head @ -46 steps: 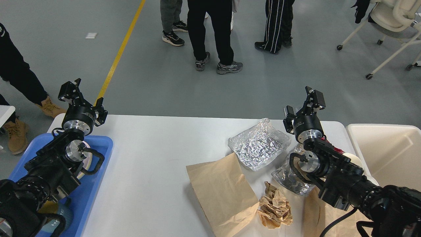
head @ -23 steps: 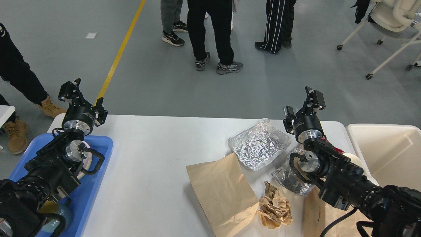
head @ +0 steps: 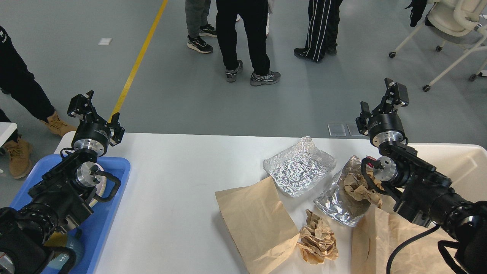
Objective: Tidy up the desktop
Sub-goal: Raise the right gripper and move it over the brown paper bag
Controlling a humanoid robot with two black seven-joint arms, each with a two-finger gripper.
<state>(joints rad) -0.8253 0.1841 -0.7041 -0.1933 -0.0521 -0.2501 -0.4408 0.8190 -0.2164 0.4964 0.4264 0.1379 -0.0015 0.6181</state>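
Desktop [head: 171, 198]: white, rounded corners, fills the near and middle ground before us; its far edge meets grey floor.

Left side: blue tray [head: 114, 198] lies along the left edge, our left arm above it. Our left gripper [head: 95, 112] hangs over the far left corner of the desktop, fingers spread apart, nothing between them.

Right side: cream bin [head: 468, 167] stands just beside the right edge. Our right gripper [head: 382, 102] is raised past the far right corner, fingers parted, nothing held.

Litter, right half of the desktop:
- crumpled foil sheet [head: 298, 167], toward the far edge;
- second foil piece [head: 335, 196], just right and nearer, with brown paper [head: 355, 188] bunched in it, partly under our right arm;
- flat brown paper bag [head: 255, 220], near centre;
- crumpled brown paper wad [head: 317, 239], beside that bag's right edge;
- another brown bag [head: 384, 239], at the near right, partly under our right arm.

Open room: the stretch between the tray and the flat bag is bare white surface.

Beyond the far edge: several people's legs [head: 243, 38], a yellow floor line [head: 139, 61], wheeled chair [head: 452, 26] at far right.
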